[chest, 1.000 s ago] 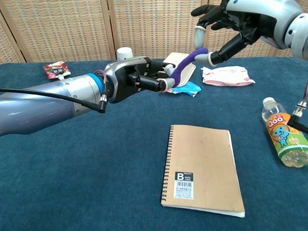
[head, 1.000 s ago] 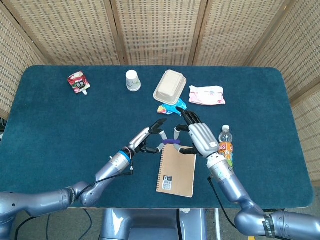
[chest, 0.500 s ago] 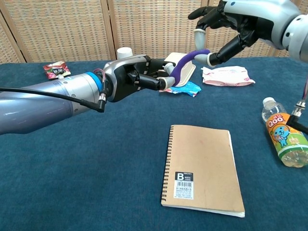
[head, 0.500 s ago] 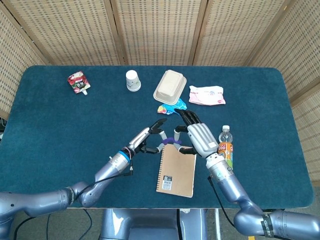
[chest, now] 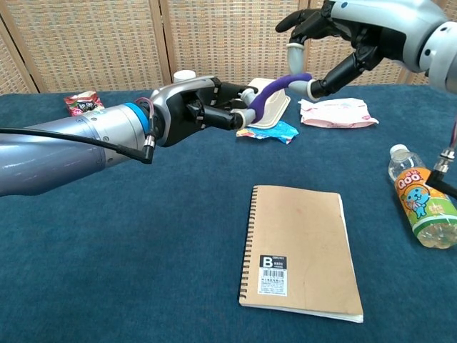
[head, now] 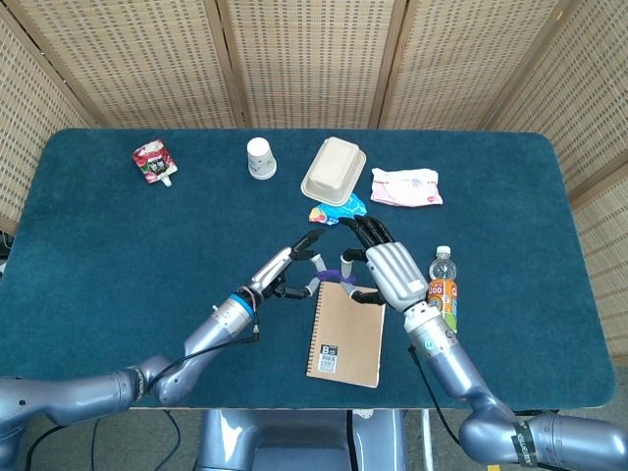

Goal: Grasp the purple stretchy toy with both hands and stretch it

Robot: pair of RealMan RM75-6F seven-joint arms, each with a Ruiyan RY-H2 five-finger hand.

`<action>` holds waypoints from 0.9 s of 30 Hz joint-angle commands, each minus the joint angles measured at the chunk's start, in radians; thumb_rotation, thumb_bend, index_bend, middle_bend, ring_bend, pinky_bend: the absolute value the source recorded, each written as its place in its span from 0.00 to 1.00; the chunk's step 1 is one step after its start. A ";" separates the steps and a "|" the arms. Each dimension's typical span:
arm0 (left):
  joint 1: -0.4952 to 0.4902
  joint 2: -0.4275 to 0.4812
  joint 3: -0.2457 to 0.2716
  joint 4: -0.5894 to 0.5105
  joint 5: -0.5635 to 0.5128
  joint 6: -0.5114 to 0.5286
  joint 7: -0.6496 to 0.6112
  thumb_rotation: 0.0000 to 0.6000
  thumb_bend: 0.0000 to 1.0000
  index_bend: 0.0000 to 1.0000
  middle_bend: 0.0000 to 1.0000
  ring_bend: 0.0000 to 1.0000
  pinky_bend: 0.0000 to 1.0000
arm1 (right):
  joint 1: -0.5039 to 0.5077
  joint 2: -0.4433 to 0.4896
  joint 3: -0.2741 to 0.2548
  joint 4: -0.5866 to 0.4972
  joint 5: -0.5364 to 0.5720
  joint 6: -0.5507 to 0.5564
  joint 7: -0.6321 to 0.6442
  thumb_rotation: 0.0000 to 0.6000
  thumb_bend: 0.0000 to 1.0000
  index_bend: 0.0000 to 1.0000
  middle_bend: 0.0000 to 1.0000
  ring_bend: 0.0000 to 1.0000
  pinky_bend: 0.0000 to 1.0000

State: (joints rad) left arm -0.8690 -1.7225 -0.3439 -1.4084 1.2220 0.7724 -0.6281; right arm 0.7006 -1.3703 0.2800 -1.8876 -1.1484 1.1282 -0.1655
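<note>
Your left hand pinches one end of the purple toy, and your right hand pinches the other end between thumb and a finger, with its remaining fingers spread. The toy hangs in the air between both hands, above the table, arching upward toward the right hand. In the head view it shows as a small purple strip just above the top edge of the notebook, between the left hand and the right hand.

The notebook lies flat with its spiral binding on its left side; its label carries a large "B" over a barcode, and the smaller print is too fine to read. To your right a bottle lies on its side, its orange label reading "Qoo" in white bubble letters. Behind the hands sit a white clamshell box, a blue snack wrapper, a pink wipes pack, a white cup and a red pouch; their printing is illegible.
</note>
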 commanded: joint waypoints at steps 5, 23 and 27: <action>0.006 -0.010 0.005 0.033 0.021 0.077 0.097 1.00 0.55 0.69 0.00 0.00 0.00 | -0.007 0.012 -0.010 0.002 -0.022 -0.001 0.007 1.00 0.66 0.70 0.17 0.00 0.00; 0.098 0.175 0.055 0.147 0.074 0.169 0.174 1.00 0.56 0.72 0.00 0.00 0.00 | -0.100 0.142 -0.050 0.088 -0.076 0.036 0.093 1.00 0.66 0.71 0.18 0.00 0.00; 0.134 0.248 0.074 0.188 0.101 0.196 0.158 1.00 0.56 0.73 0.00 0.00 0.00 | -0.132 0.185 -0.064 0.126 -0.095 0.050 0.118 1.00 0.66 0.72 0.19 0.00 0.00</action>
State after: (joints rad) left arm -0.7584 -1.5113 -0.2845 -1.2432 1.3040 0.9502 -0.4580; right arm 0.5816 -1.1997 0.2237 -1.7767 -1.2333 1.1707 -0.0593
